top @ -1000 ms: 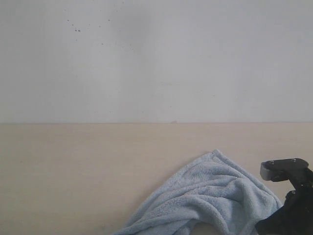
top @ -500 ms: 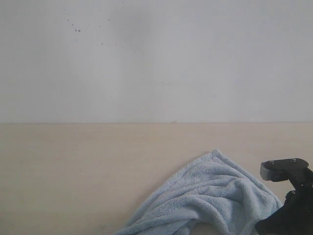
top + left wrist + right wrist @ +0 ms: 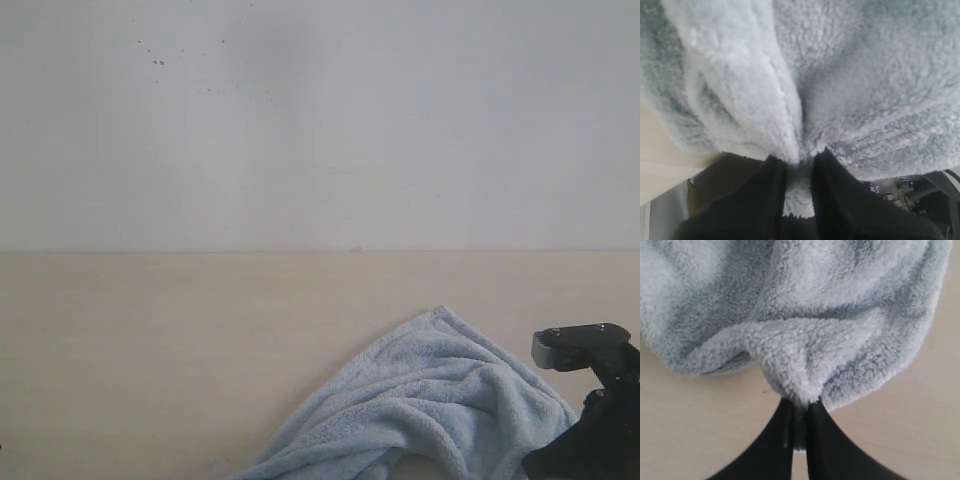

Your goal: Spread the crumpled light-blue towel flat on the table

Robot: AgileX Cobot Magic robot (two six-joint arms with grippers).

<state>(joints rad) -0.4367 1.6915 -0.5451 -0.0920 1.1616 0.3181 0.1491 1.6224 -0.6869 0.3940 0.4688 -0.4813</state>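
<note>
The light-blue towel point(image 3: 430, 400) lies crumpled at the near right of the beige table point(image 3: 180, 340), with folds running toward the bottom edge of the exterior view. My right arm point(image 3: 590, 400) shows there as a black shape beside the towel's right end. In the right wrist view my right gripper point(image 3: 801, 407) is shut on a pinched fold of the towel point(image 3: 805, 345), just above the table point(image 3: 700, 420). In the left wrist view my left gripper point(image 3: 800, 165) is shut on a thick bunch of towel point(image 3: 840, 85) that fills the frame. The left arm itself is outside the exterior view.
A white wall point(image 3: 320, 120) rises behind the table's far edge. Bare tabletop stretches to the left of and behind the towel. Some metal hardware point(image 3: 900, 192) shows past the towel's edge in the left wrist view.
In the exterior view the towel's folds did not visibly move; the right arm stayed where it was.
</note>
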